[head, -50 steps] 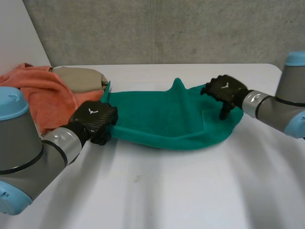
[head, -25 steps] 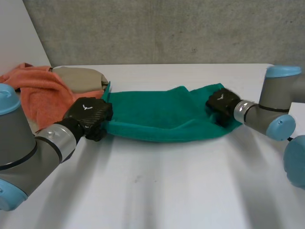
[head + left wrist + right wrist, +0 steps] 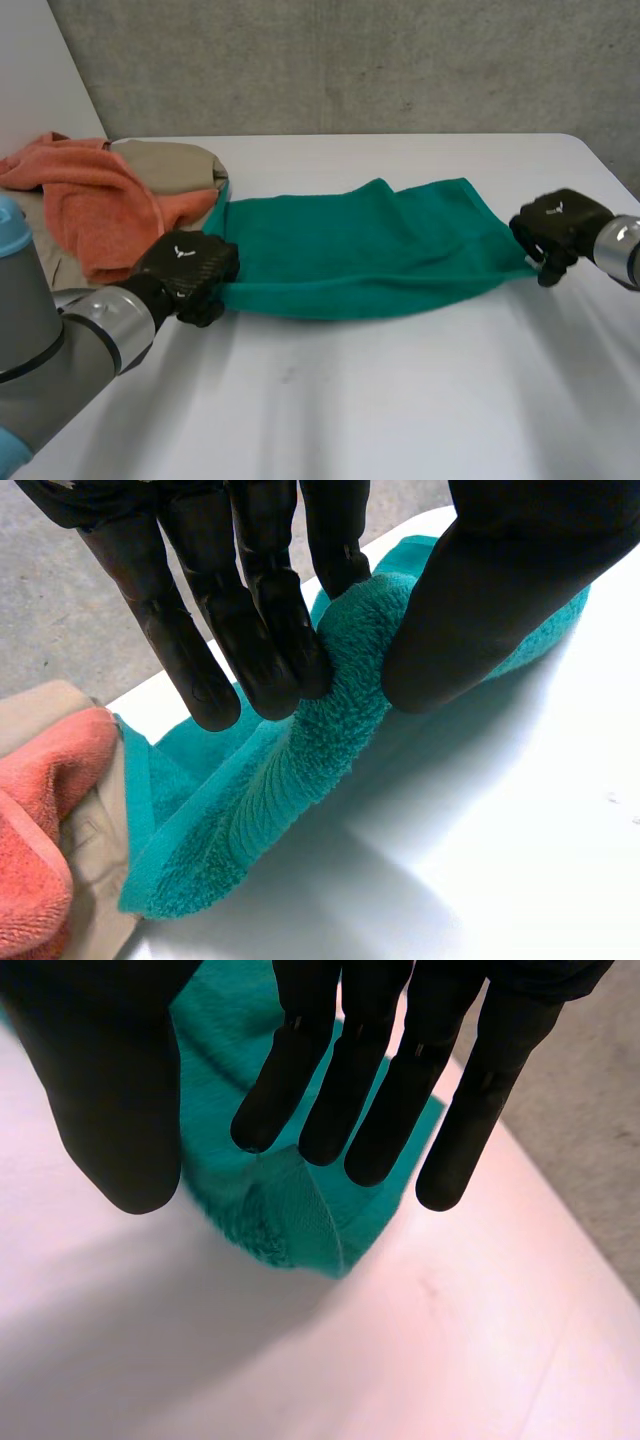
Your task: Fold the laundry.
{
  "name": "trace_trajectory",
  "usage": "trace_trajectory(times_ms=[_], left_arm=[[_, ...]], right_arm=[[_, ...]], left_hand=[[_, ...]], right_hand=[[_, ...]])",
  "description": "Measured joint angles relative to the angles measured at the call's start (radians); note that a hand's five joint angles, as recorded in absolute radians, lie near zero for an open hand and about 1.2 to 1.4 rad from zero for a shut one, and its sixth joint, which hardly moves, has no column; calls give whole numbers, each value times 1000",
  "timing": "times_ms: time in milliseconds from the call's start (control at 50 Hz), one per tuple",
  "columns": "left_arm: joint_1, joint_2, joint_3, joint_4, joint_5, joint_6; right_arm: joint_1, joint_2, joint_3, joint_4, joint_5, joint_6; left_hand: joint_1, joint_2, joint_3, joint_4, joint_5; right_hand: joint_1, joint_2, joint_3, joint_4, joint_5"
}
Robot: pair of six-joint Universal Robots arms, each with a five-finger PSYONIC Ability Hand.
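Since a second ago the right hand (image 3: 556, 226) has moved off the towel (image 3: 360, 245) out to its 3 o'clock corner, and the towel now is spread wider, its near edge lifted off the table (image 3: 400, 400). The right hand's fingers (image 3: 385, 1090) are straight, with the thumb apart and the corner beneath them. The left hand (image 3: 190, 268) still pinches the 9 o'clock corner between its fingers (image 3: 270, 630) and thumb.

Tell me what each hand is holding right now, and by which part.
The left hand pinches the green towel by its folded end; the right hand is open over the opposite corner, holding nothing.
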Motion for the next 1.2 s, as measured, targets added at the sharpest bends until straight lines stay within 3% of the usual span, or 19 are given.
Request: trace_trajectory(times_ms=[80, 160, 340, 560, 720, 880, 940, 1020, 1100, 1200], left_arm=[[-5, 11, -19, 0, 4, 2], [-15, -28, -9, 14, 1, 5], [-21, -82, 30, 23, -23, 3], [-26, -89, 72, 20, -28, 2], [-29, -112, 118, 16, -30, 0], [-26, -133, 141, 11, -30, -2], [-25, -136, 142, 10, -30, -2], [-22, -136, 140, 9, -30, -2], [-20, -131, 133, 1, -30, -1], [-18, -95, 114, -38, -30, -1]], right_arm=[[-14, -20, 79, -25, -10, -14], [-14, 23, 135, -127, -3, 25], [-5, 89, 167, -234, 10, 104], [-29, -43, 252, -232, -5, 160], [-34, -118, 385, -323, -3, 259], [-17, -30, 418, -433, 2, 265], [-6, 21, 394, -456, 5, 261], [2, 64, 356, -476, 10, 263], [-2, 60, 338, -489, 13, 280], [-35, -66, 366, -478, 11, 295]], left_hand=[[0, 0, 0, 0, 0], [0, 0, 0, 0, 0], [0, 0, 0, 0, 0], [0, 0, 0, 0, 0], [0, 0, 0, 0, 0], [0, 0, 0, 0, 0], [0, 0, 0, 0, 0], [0, 0, 0, 0, 0], [0, 0, 0, 0, 0], [0, 0, 0, 0, 0]], right_hand=[[-5, -10, -15, -19, 0], [-250, -271, -274, -281, 0], [-415, -437, -442, -458, 0], [-697, -721, -721, -742, -234], [-678, -695, -713, -706, -167], [-624, -641, -649, -655, -120], [-473, -500, -509, -520, 12], [-52, -43, -63, -72, 427], [-35, 0, -1, -2, 487], [-35, 0, 0, 0, 487]])
